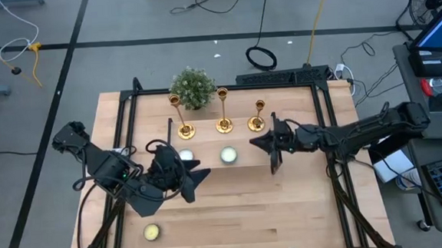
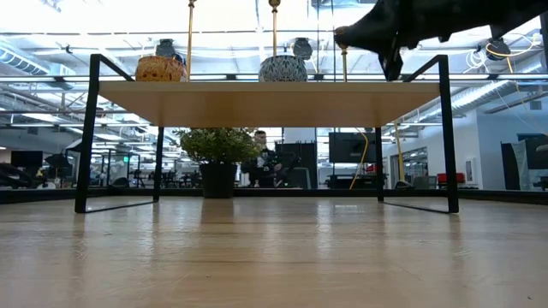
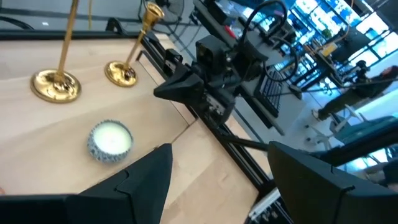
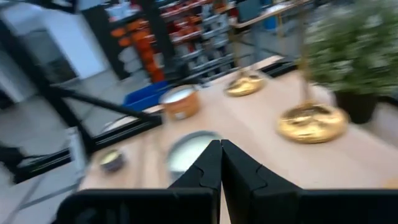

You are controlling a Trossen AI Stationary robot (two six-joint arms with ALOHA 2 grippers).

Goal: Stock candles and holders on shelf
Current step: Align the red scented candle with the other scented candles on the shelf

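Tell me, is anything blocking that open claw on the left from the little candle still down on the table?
Nothing visible does. The last candle sits alone on bare tabletop near the front edge, off the shelf. The left gripper hovers open at the shelf's front edge, with only clear wood between them.

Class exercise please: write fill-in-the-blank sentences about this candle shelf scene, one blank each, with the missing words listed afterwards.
1. The number of gold holders standing on the shelf is ____.
2. The candle not on the shelf lies on the ____.
3. The right gripper has its fingers ____.
4. The left gripper has its fingers ____.

Missing words: three; table; shut; open
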